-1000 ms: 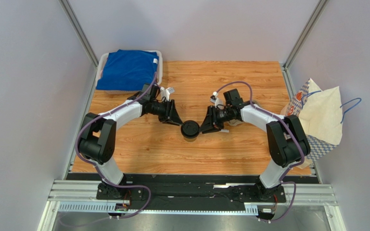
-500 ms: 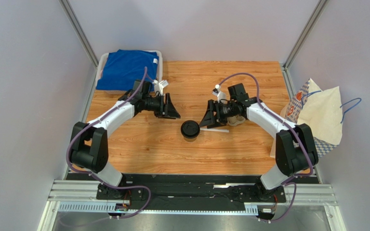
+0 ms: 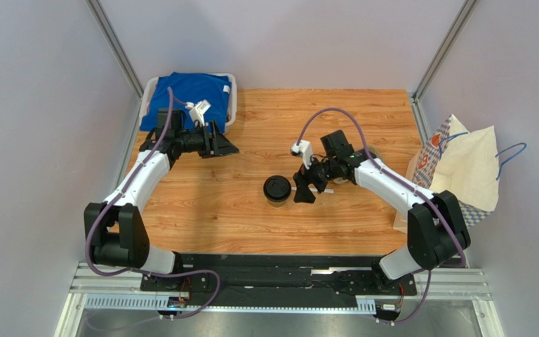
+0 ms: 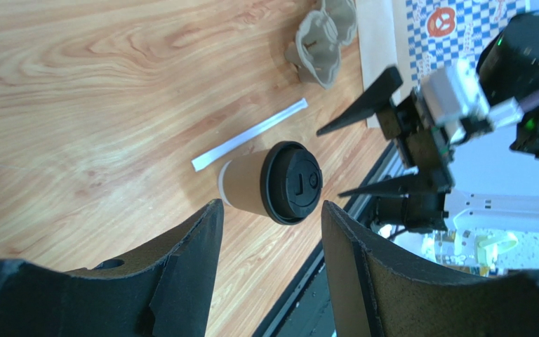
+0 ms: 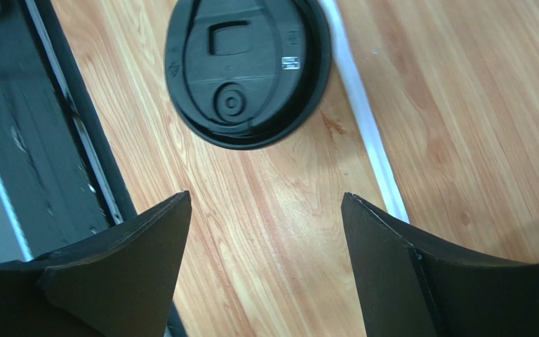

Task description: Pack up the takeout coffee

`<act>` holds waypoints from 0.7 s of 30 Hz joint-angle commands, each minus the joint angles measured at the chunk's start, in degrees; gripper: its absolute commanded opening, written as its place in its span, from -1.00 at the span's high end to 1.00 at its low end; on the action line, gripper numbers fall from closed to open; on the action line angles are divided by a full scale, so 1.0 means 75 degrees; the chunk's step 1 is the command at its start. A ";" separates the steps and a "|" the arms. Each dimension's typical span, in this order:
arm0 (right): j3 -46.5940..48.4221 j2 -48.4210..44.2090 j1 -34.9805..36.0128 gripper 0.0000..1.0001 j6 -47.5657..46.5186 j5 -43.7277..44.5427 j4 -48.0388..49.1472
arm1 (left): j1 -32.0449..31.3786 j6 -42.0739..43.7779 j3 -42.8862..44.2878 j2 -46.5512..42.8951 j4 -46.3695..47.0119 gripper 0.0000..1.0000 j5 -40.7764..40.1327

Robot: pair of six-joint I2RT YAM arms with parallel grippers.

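Note:
The takeout coffee [image 3: 277, 190] is a tan paper cup with a black lid, standing upright mid-table. It shows in the left wrist view [image 4: 248, 186], and its lid shows in the right wrist view [image 5: 248, 70]. My right gripper [image 3: 303, 191] is open and empty, pointing down just right of the cup, with bare wood between its fingers [image 5: 265, 196]. My left gripper [image 3: 230, 149] is open and empty, raised at the far left near the bin and well away from the cup [image 4: 271, 205].
A thin white wrapped straw [image 4: 250, 135] lies beside the cup [image 5: 363, 112]. A brown pulp cup carrier [image 4: 321, 42] sits beyond it. A paper bag [image 3: 462, 168] with a blue check print stands at the right edge. A white bin holding a blue cloth [image 3: 188, 102] is at the back left.
My left gripper has pulled back from the cup toward the bin at the back left. My right gripper has tipped downward and stays close on the cup's right. The cup has not moved.

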 commanded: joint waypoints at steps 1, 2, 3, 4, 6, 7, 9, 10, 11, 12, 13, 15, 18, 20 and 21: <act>-0.0013 0.0313 0.0526 -0.66 -0.1635 0.0368 0.0412 | 0.0431 0.0116 0.0048 -0.0309 0.0185 -0.25 0.0284; -0.0001 0.0372 0.0597 -0.66 -0.1660 0.0391 0.0412 | 0.0559 0.0105 0.0059 -0.0368 0.0185 -0.25 0.0307; -0.0001 0.0465 0.0690 -0.65 -0.1660 0.0403 0.0470 | 0.0607 0.0116 0.0083 -0.0403 0.0174 -0.25 0.0319; -0.0001 0.0501 0.0796 -0.65 -0.1614 0.0415 0.0517 | 0.0654 0.0128 0.0094 -0.0438 0.0162 -0.25 0.0319; -0.0001 0.0606 0.0937 -0.64 -0.1555 0.0473 0.0645 | 0.0654 0.0116 0.0083 -0.0544 0.0150 -0.25 0.0342; -0.0001 0.0630 0.1077 -0.64 -0.1497 0.0508 0.0716 | 0.0851 0.0140 0.0094 -0.0556 0.0138 -0.25 0.0342; 0.0011 0.0758 0.1195 -0.63 -0.1309 0.0602 0.0961 | 0.0958 0.0128 0.0094 -0.0591 0.0138 -0.25 0.0366; 0.0022 0.0805 0.1323 -0.62 -0.1239 0.0649 0.1044 | 0.0970 0.0093 0.0095 -0.0591 0.0138 -0.25 0.0389; 0.0057 0.0876 0.1370 -0.61 -0.1087 0.0753 0.1126 | 0.1005 0.0093 0.0095 -0.0580 0.0150 -0.25 0.0436; 0.0127 0.1004 0.1417 -0.61 -0.1016 0.0789 0.1243 | 0.1040 0.0070 0.0095 -0.0579 0.0162 -0.25 0.0459; 0.0174 0.1075 0.1487 -0.60 -0.0923 0.0824 0.1279 | 0.1076 0.0070 0.0083 -0.0579 0.0173 -0.25 0.0471; 0.0303 0.1238 0.1523 -0.57 -0.0654 0.0883 0.1431 | 0.1111 0.0081 0.0071 -0.0626 0.0162 -0.25 0.0483; 0.0455 0.1438 0.1617 -0.54 -0.0326 0.1000 0.1642 | 0.1205 0.0081 0.0048 -0.0673 0.0162 -0.25 0.0506; 0.0549 0.1590 0.1675 -0.53 -0.0126 0.1082 0.1736 | 0.1298 0.0081 0.0024 -0.0708 0.0185 -0.25 0.0506; 0.0620 0.1649 0.1699 -0.53 0.0072 0.1129 0.1852 | 0.1333 0.0081 0.0013 -0.0720 0.0185 -0.25 0.0518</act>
